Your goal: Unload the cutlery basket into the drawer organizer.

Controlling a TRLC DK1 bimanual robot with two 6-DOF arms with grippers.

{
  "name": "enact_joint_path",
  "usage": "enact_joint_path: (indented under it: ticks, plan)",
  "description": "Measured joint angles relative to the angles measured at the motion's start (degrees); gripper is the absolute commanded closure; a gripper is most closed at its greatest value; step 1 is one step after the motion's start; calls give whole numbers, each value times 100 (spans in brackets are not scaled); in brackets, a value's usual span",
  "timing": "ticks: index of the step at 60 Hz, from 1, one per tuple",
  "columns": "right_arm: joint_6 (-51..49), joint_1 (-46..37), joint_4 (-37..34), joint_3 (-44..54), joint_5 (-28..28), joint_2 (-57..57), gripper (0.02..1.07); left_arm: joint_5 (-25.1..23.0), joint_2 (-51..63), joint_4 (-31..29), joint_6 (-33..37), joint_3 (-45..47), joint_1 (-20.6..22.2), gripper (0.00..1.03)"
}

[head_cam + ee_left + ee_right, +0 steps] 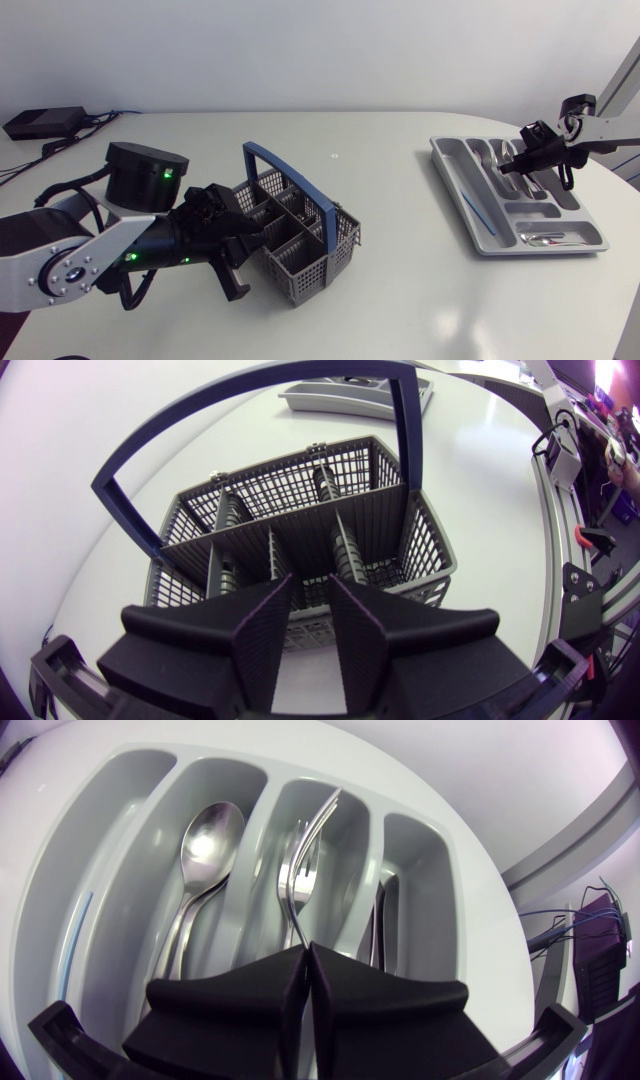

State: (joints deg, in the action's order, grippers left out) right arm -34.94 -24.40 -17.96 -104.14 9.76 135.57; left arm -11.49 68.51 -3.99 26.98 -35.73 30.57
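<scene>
The grey mesh cutlery basket [305, 240] with a blue handle [285, 180] stands left of the table's middle. My left gripper [243, 262] is at its near wall, open. In the left wrist view, that gripper's [310, 590] fingers stand apart against the basket [290, 490], and no cutlery shows inside. The grey drawer organizer [470, 190] lies at the right. My right gripper [515, 168] hovers over it. In the right wrist view, the gripper [307, 952] is shut on a fork [300, 870] above a middle compartment of the organizer [110, 850]. A spoon [205, 840] lies one slot over.
Knives [385, 920] lie in the slot on the fork's other side, and a thin blue stick [75, 935] in the outermost one. More cutlery [550, 237] fills the organizer's crosswise end slot. A black box [40, 122] with cables sits at the table's back left.
</scene>
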Motion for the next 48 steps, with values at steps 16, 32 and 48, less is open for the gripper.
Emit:
enact_joint_path:
  ticks: [16, 32, 48]
  plan:
    - [26, 105, 170, 175, -238, -13, 52, 17, 0, 0, 2, 0, 0, 74]
    - [46, 74, 199, 898, -20, -785, 52, 17, -11, -2, -2, 0, 0, 74]
    - [42, 616, 387, 2719, 555, -2844, 52, 17, -201, -57, -105, 0, -522, 74]
